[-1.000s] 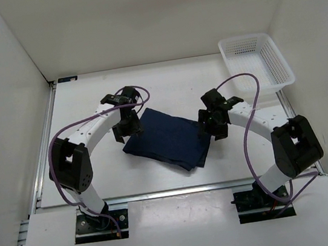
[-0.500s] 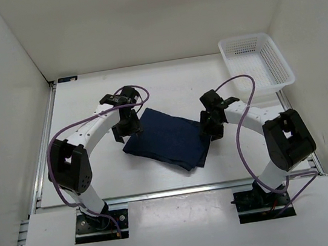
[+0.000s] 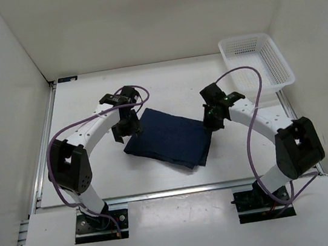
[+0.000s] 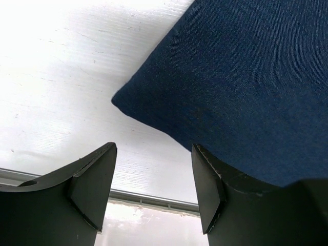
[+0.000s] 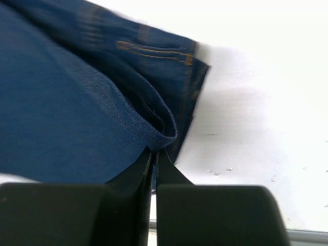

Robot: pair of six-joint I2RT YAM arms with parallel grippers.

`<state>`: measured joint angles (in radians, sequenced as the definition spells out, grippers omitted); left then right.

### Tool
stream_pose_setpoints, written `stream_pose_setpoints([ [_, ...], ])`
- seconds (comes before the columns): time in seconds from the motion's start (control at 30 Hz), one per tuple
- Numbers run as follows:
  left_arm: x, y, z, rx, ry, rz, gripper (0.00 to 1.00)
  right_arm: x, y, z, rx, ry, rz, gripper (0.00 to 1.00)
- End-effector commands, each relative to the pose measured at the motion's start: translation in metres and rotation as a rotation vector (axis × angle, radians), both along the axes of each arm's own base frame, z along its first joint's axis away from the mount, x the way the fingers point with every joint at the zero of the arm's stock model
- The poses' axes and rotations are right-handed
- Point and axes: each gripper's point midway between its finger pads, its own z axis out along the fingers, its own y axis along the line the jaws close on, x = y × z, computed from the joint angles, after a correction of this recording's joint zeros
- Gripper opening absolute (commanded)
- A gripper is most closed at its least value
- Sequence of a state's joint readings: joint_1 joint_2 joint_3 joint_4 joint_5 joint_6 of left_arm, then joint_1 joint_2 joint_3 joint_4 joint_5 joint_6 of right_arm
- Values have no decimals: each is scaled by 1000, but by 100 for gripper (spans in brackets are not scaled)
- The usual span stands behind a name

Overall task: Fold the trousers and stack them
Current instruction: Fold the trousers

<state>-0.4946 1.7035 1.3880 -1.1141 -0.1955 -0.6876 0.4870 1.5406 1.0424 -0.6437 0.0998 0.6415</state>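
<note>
On the middle of the table [image 3: 88, 103], the trousers [image 3: 169, 137] lie folded into a flat blue square. They look soft, floppy and a bit heavy, so I think the layers may slide; best to grab the thick folded edges on both sides. The left gripper [image 4: 154, 154] has jaws spread wide by one corner, holding nothing. The right gripper [image 5: 154, 156] has jaws pressed together, tips at the folded edge; I cannot tell if cloth is caught
</note>
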Motion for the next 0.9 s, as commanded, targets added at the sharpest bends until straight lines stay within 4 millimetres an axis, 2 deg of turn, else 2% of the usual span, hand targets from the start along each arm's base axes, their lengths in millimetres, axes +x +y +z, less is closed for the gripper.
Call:
stream_pose_setpoints([
  [0.0,6,-2,25,-20,-67,-21,71,23,-4,60,-18,-160,19,0],
  [0.07,6,-8,25,-44,-52,-43,71,32,0,78,-14,-193,41,0],
  [0.17,5,-15,21,-54,-33,-68,71,41,5,78,-25,-180,50,0],
  [0.2,10,-22,19,-60,-43,-79,71,51,-2,80,-55,-198,36,0],
  [0.27,13,-31,11,-89,-28,-110,71,59,-11,65,-105,-172,8,0],
  [0.3,13,-37,2,-86,0,-121,71,72,-14,66,-102,-194,-5,0],
  [0.33,17,-39,-1,-86,0,-121,71,76,-16,52,-116,-166,-13,0],
  [0.4,19,-49,-9,-101,15,-147,71,95,-36,45,-185,-192,-66,15],
  [0.43,16,-51,-22,-96,55,-157,71,100,-44,32,-216,-170,-84,29],
  [0.47,15,-57,-27,-101,64,-180,70,107,-46,33,-210,-174,-107,37],
  [0.5,15,-57,-32,-95,76,-179,70,106,-51,28,-219,-155,-115,45],
  [0.57,10,-54,-40,-82,102,-178,70,103,-46,37,-182,-161,-114,55],
  [0.6,6,-51,-46,-76,114,-177,70,92,-42,41,-175,-174,-96,58],
  [0.67,2,-53,-48,-77,111,-186,70,76,-35,41,-147,-166,-73,58],
  [0.7,1,-52,-51,-77,111,-186,70,68,-32,48,-113,-172,-63,56],
  [0.77,1,-52,-51,-77,111,-186,70,43,-24,37,-83,-129,-41,45],
  [0.8,1,-52,-51,-77,111,-186,70,36,-19,42,-56,-138,-32,35],
  [0.83,1,-52,-54,-73,119,-186,70,24,-7,38,-1,-114,-3,6],
  [0.87,3,-54,-54,-78,110,-186,70,13,8,41,45,-116,48,0],
])
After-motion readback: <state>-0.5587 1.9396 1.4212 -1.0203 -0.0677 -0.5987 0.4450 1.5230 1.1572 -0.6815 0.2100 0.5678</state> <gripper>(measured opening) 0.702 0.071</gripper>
